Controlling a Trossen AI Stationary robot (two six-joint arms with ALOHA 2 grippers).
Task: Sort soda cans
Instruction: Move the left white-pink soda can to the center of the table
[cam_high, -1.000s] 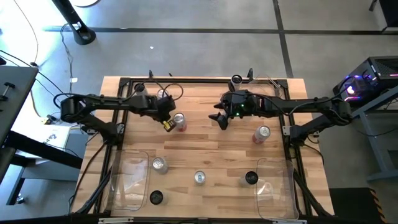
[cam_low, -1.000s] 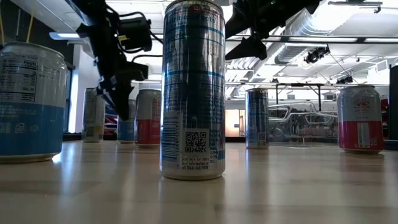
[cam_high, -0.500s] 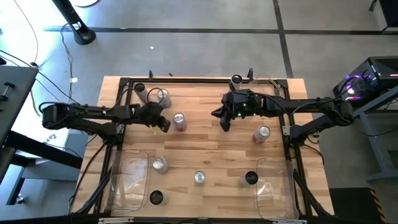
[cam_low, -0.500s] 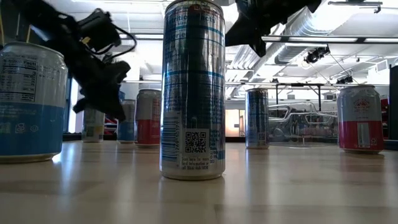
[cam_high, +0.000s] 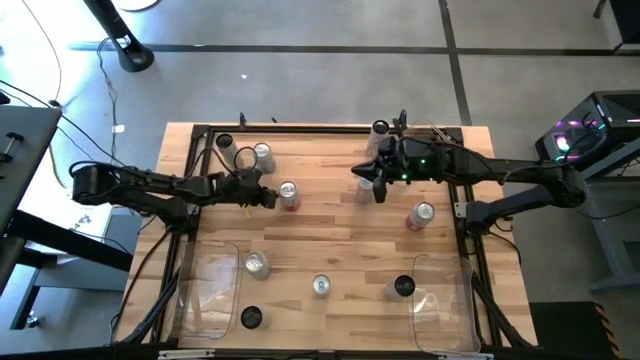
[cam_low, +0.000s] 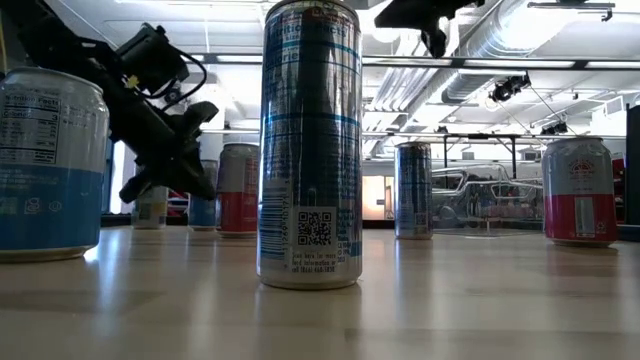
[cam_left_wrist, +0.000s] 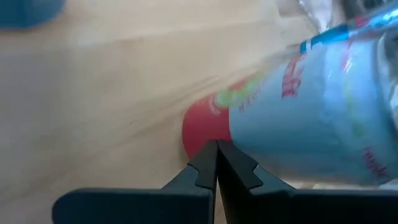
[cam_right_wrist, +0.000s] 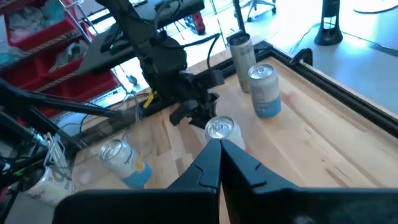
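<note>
My left gripper (cam_high: 268, 198) sits low over the wooden table (cam_high: 340, 235), just beside the red-and-silver can (cam_high: 289, 195) standing near the table's middle, toward the far side. My left fingers (cam_left_wrist: 214, 168) are pressed together with nothing between them, their tips right at the can's red base, so I must spread them before I can take it. My right gripper (cam_high: 378, 186) hangs higher, over the far right part of the table, its fingers (cam_right_wrist: 219, 163) also closed on nothing. I judge the can to be light, thin-walled and smooth: rigid enough for a firm pinch, but easy to dent if squeezed hard and quick to tip, since it is tall and narrow. The place to take it is across the middle of the body, one finger on each side. It is pale silver-blue above a red band, with a bright silver lid and pull tab. The other cans are scattered: a silver-topped one (cam_high: 262, 154) and a dark one (cam_high: 243, 158) by the far left corner, another red-and-silver one (cam_high: 422, 214) to the right, a silver can (cam_high: 256, 264) and a slim can (cam_high: 320, 286) along the near side, and a black-topped can (cam_high: 403, 287) near the right clear bin (cam_high: 440, 330). One more black-topped can (cam_high: 250, 318) stands just beside the left clear bin (cam_high: 205, 310).
</note>
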